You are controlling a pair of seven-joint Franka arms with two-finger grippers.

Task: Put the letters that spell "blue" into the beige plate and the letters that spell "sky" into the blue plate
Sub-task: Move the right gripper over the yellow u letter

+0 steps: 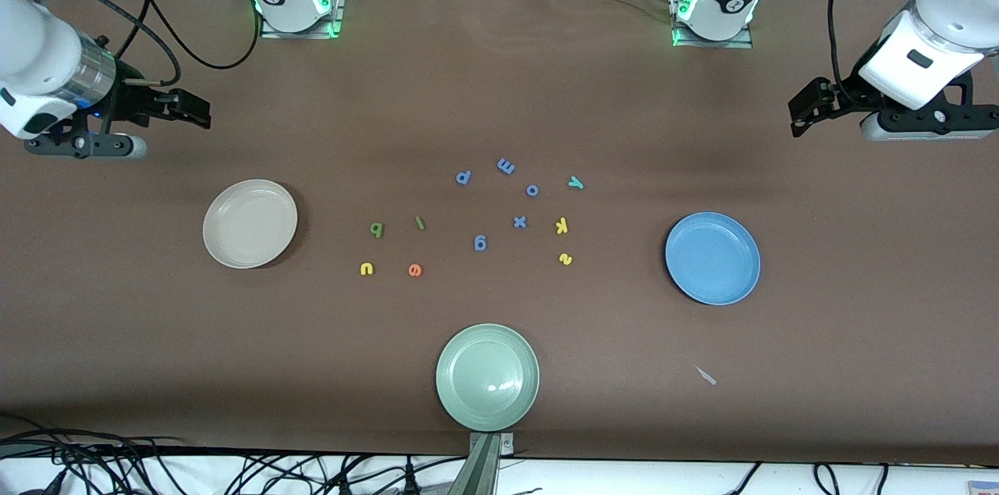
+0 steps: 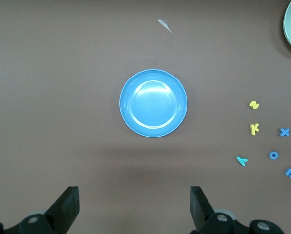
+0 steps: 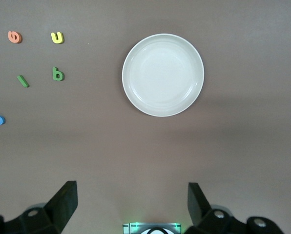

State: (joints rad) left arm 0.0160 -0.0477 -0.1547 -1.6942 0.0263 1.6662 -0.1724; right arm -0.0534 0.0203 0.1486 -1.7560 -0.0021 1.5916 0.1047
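Both grippers hang above the table with jaws spread wide and nothing between them. Left gripper (image 1: 804, 108) sits over bare table at the left arm's end, at roughly 1 o'clock from the blue plate (image 1: 712, 258). Right gripper (image 1: 187, 108) sits over bare table at the right arm's end, at roughly 11 o'clock from the beige plate (image 1: 250, 223). Only the left arm waits.

Both plates lie flat on the table with nothing in them. All letters lie on the table between the two plates.

Group "blue", toward the beige plate: olive-green b (image 1: 377, 229); dark green l (image 1: 420, 223) beside it at 3 o'clock; yellow u (image 1: 366, 268) at 6 o'clock from the b; orange e (image 1: 415, 270) at 6 o'clock from the l.

Group "sky", toward the blue plate: teal y (image 1: 576, 183); yellow k (image 1: 562, 226) at 6 o'clock from it; yellow s (image 1: 566, 259) at 6 o'clock from the k.

Periwinkle-blue letters (image 1: 519, 222) lie scattered between the two groups. Pale green plate (image 1: 488, 377) lies nearest the front camera.
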